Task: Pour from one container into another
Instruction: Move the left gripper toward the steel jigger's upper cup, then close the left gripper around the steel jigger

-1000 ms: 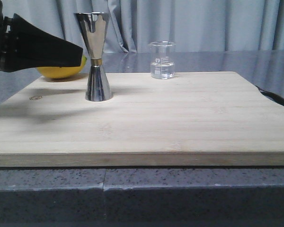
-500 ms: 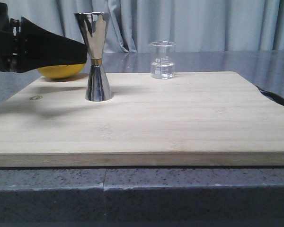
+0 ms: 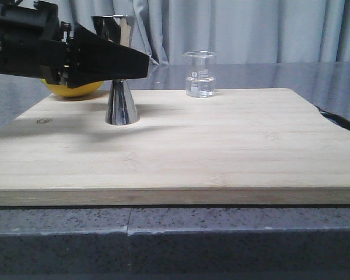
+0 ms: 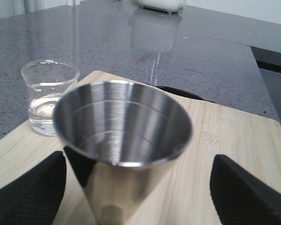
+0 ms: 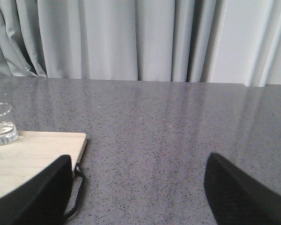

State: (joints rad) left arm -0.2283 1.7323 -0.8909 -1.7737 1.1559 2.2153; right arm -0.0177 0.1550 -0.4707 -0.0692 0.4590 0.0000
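Note:
The steel hourglass jigger stands upright on the left part of the wooden board. My left gripper reaches in from the left, open. Its near finger hides the jigger's waist. In the left wrist view the jigger's cup stands between the spread fingers, with gaps on both sides. The clear glass beaker holds a little clear liquid and sits at the board's far edge, also visible as the beaker. My right gripper hangs open over the grey counter, holding nothing, right of the beaker.
A yellow lemon lies behind my left gripper at the board's far left. A black strap loops off the board's right edge, seen as the strap too. Grey counter and curtains lie beyond.
My left gripper has moved right, from beside the jigger to having its open fingers around the jigger's waist. The jigger, beaker and lemon have not moved.

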